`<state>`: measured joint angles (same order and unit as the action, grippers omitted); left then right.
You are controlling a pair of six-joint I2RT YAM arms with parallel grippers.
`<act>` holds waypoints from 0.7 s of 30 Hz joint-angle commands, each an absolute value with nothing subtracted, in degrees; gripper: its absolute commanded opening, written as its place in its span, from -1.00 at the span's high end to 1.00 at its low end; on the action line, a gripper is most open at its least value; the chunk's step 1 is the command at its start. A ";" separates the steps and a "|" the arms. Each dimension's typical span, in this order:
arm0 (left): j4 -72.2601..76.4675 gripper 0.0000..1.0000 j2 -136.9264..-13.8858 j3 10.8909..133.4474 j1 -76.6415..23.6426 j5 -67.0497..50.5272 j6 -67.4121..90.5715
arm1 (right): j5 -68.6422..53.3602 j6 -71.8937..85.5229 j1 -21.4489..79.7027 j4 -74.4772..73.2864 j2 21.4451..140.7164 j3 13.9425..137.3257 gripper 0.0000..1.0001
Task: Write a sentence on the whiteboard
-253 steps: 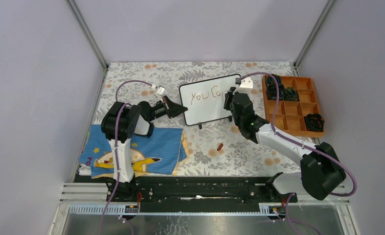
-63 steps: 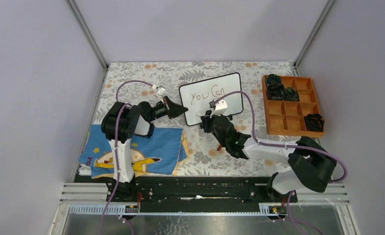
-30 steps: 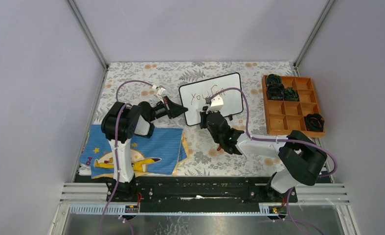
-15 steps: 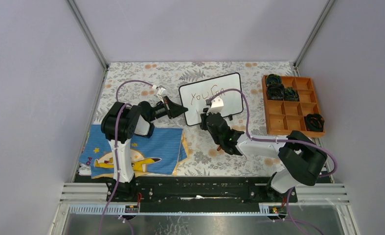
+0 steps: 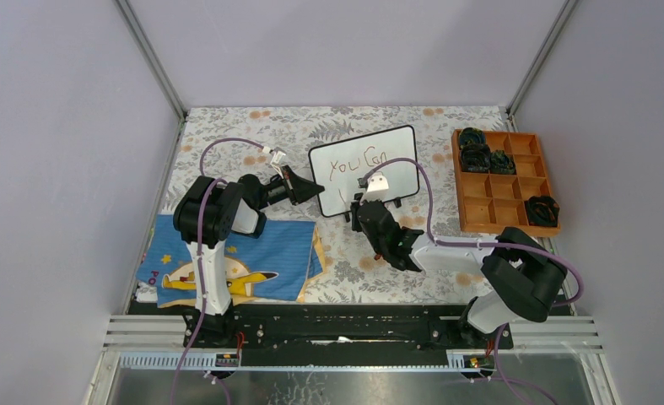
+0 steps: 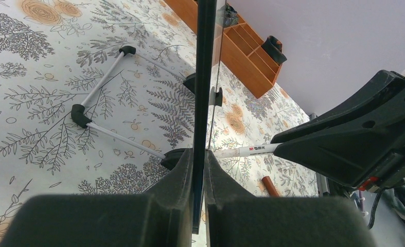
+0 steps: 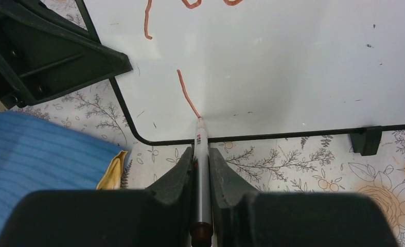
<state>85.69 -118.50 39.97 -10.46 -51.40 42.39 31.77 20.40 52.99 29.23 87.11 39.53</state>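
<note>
The whiteboard (image 5: 391, 156) stands tilted on its small black feet at mid-table. "You Can" of the sentence (image 5: 355, 163) runs along its top line in reddish-brown. My left gripper (image 5: 310, 191) is shut on the board's left edge, which shows edge-on between the fingers (image 6: 199, 154). My right gripper (image 7: 200, 150) is shut on a white marker (image 7: 200, 170). The marker's tip touches the lower left of the whiteboard (image 7: 293, 62), at the bottom end of a short slanted stroke (image 7: 187, 94). The marker's brown cap (image 6: 270, 186) lies on the tablecloth.
An orange compartment tray (image 5: 456, 181) with dark items stands at the right. A blue cartoon cloth (image 5: 235, 257) lies at the near left by the left arm. Grey walls close in the floral table on three sides.
My right gripper has slid the marker a little down and to the right over the board's lower left, drawing the short stroke, and "Can" is uncovered again. The left gripper has not moved.
</note>
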 commanded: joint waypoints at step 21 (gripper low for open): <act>83.85 1.00 -117.29 39.29 -11.40 -51.54 40.61 | 29.80 19.04 53.22 30.19 87.43 44.66 1.00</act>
<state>85.60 -118.30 39.97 -10.59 -51.42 42.02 31.35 19.66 52.99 28.56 87.07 42.37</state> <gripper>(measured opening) 0.134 0.169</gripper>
